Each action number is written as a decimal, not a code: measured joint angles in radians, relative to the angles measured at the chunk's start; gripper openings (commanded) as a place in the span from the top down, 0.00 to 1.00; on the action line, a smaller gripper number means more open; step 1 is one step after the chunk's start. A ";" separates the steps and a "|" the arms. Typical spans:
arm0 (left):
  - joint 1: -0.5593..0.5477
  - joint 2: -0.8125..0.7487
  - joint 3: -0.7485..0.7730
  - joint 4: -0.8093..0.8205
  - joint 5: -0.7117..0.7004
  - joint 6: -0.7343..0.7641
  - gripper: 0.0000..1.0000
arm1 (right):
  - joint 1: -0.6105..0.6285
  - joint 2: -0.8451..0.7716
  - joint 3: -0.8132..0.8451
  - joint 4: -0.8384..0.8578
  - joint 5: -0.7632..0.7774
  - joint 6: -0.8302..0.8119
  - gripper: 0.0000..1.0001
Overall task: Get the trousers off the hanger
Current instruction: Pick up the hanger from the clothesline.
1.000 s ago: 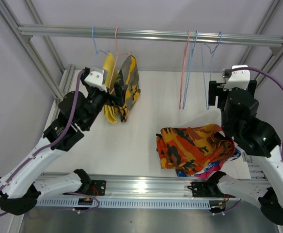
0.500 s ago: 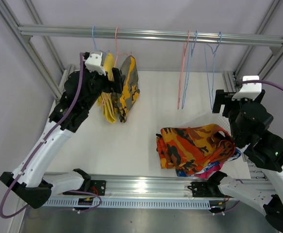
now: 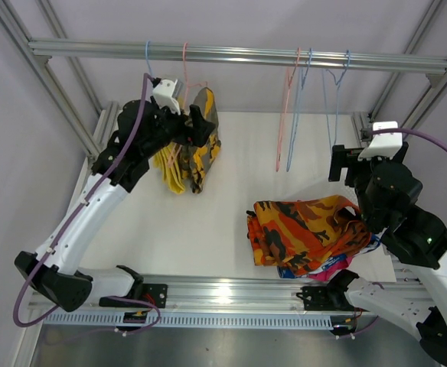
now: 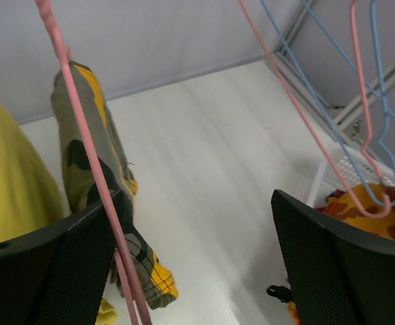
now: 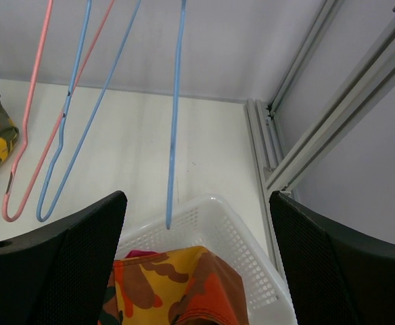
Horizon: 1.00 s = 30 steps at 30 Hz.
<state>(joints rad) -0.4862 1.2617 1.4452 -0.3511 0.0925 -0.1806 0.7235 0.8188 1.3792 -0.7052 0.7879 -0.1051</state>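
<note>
Left gripper (image 4: 194, 203) is held with fingers wide apart beside the yellow-brown camouflage trousers (image 3: 204, 160), which are draped over a pink hanger (image 4: 82, 128) on the rail (image 3: 239, 55). The hanger wire is seen at one finger's inner edge; contact cannot be told. Plain yellow trousers (image 3: 170, 172) are hung just beside. Right gripper (image 5: 197, 200) is spread apart, near a blue hanger (image 5: 174, 128). Orange-red trousers (image 3: 308, 229) are piled in the white basket (image 5: 211, 206) on the worktop (image 3: 208, 222).
</note>
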 measured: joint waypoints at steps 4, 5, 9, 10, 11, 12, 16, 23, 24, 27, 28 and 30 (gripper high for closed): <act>0.045 0.018 -0.002 0.028 0.122 -0.075 0.18 | 0.000 0.000 -0.006 0.003 -0.016 0.001 0.09; 0.066 0.018 -0.018 0.051 0.161 -0.108 0.20 | 0.000 0.000 -0.008 0.003 -0.019 0.002 0.09; 0.158 0.003 -0.132 0.193 0.330 -0.254 0.27 | 0.000 0.000 -0.013 0.003 -0.019 0.006 0.09; 0.177 0.004 -0.149 0.224 0.369 -0.289 0.29 | 0.000 0.000 -0.014 0.004 -0.021 0.009 0.09; 0.191 0.005 -0.163 0.248 0.406 -0.323 0.32 | 0.000 0.000 -0.016 0.004 -0.023 0.013 0.09; 0.202 0.006 -0.171 0.273 0.440 -0.352 0.34 | 0.000 0.001 -0.018 0.003 -0.027 0.018 0.09; 0.218 0.016 -0.174 0.368 0.539 -0.452 0.41 | 0.001 0.007 -0.018 0.000 -0.035 0.035 0.08; 0.220 0.053 -0.173 0.466 0.651 -0.604 0.81 | 0.001 0.013 -0.027 -0.025 -0.042 0.066 0.09; 0.220 0.056 -0.173 0.456 0.668 -0.630 0.85 | 0.001 0.013 -0.029 -0.030 -0.043 0.071 0.09; 0.221 0.082 -0.173 0.436 0.674 -0.670 0.93 | 0.001 0.010 -0.031 -0.043 -0.045 0.079 0.08; 0.222 0.095 -0.173 0.437 0.671 -0.676 0.97 | 0.001 0.007 -0.031 -0.045 -0.045 0.080 0.08; 0.227 0.114 -0.173 0.445 0.667 -0.685 0.99 | 0.001 0.003 -0.031 -0.047 -0.046 0.085 0.08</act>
<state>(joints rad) -0.2592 1.3762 1.2720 0.0940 0.7593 -0.8658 0.7246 0.8223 1.3479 -0.7517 0.7422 -0.0196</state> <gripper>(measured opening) 0.038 0.916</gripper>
